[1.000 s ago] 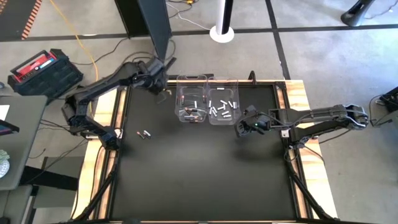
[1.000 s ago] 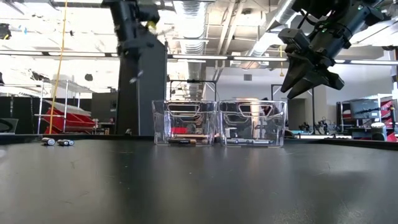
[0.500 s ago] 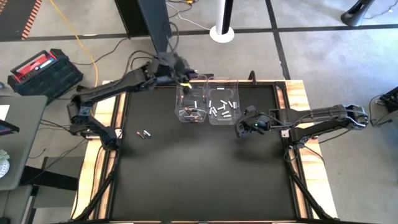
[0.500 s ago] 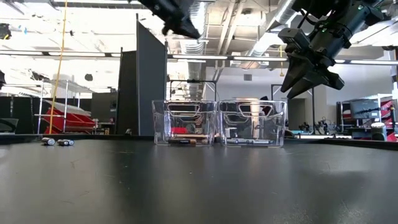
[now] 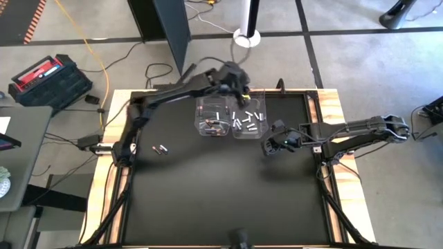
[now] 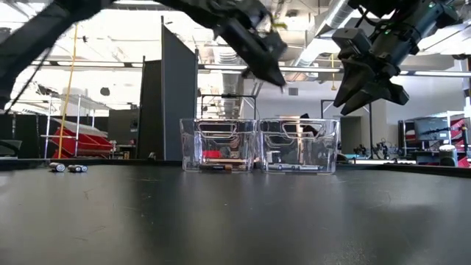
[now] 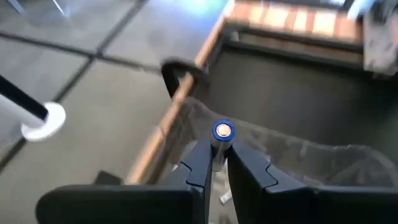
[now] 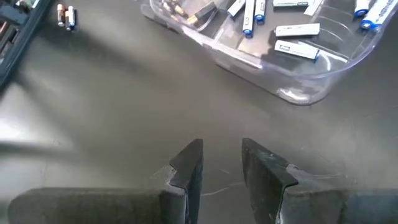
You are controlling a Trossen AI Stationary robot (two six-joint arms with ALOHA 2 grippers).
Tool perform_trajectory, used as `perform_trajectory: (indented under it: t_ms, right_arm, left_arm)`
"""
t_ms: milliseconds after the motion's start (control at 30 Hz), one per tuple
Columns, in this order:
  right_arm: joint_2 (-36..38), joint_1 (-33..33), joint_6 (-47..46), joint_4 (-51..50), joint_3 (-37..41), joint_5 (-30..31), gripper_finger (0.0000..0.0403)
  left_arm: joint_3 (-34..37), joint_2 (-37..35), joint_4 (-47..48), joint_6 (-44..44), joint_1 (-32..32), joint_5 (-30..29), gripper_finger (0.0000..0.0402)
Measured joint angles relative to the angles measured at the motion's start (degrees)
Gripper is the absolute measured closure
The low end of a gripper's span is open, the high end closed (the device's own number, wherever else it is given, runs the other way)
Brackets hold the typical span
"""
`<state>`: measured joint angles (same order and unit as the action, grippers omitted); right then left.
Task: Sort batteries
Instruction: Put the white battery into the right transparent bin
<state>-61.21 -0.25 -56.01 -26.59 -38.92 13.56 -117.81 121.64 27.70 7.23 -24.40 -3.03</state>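
You're carrying a white battery pinched in the left gripper over the right bin; release next. Right gripper is idling parted, empty.

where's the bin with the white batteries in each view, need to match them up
High view: the right-hand clear bin at the table's far edge, under the left gripper.
Low view: the right one of the two bins, centre.
Left wrist view: its clear wall below the gripped battery.
Right wrist view: near end of the bins, white batteries inside.
Shared landmark: the neighbouring bin of dark batteries.
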Motion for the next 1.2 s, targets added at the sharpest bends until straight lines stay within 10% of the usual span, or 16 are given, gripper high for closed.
perform_trajectory:
  t_ms: [233, 1200]
  right_arm:
    - [0.00, 1.45, 0.04, -0.11, 0.00, -0.02, 0.0276]
    - [0.00, 3.60, 0.39, -1.29, 0.00, -0.02, 0.0276]
  left_arm:
    - [-17.34, 15.91, 11.40, 0.16, 1.31, -0.03, 0.0368]
    - [-14.17, 22.08, 9.75, 0.39, 2.31, -3.77, 0.0368]
